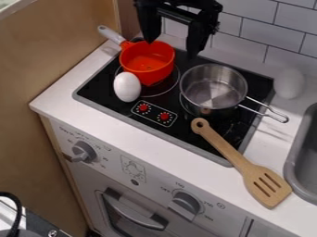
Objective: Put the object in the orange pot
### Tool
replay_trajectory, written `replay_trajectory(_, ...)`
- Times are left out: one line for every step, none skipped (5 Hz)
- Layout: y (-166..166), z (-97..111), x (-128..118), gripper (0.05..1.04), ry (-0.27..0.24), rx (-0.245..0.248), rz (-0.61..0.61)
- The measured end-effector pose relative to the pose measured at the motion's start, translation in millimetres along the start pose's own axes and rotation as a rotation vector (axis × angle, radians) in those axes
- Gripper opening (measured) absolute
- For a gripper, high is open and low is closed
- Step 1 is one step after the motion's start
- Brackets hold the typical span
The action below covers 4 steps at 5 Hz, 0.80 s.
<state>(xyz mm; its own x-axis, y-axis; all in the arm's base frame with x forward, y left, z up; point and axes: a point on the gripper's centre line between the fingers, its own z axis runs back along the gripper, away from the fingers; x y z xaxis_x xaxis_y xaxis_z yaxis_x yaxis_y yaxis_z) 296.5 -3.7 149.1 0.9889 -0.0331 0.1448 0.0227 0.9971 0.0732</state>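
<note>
Might send the white egg (127, 87) rolling with one bad pinch
Probably the one to move, sitting on the stovetop (93, 90) just in front of the orange pot (148, 69), so could shove both by crowding in between. Could also clip the pot's rim by coming across low with the gripper (171, 48), spread wide and empty above its right side. Watch out for bumping the steel pot (212, 105) too, or grabbing the second egg (289, 84).

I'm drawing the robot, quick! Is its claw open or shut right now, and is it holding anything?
Claw: open, holding nothing.
</note>
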Motion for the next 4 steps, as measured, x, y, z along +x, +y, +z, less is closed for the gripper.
replay_trajectory(-0.6,-8.3,-2.8,1.002,0.028,-0.002,-0.001)
replay_trajectory(16.2,-17.1,-0.9,1.002,0.003,-0.013,-0.048)
replay_trajectory(37.7,-28.2,3.9,1.002,-0.014,-0.017,-0.083)
replay_trajectory(56.8,-31.5,3.0,1.002,-0.032,-0.006,-0.132)
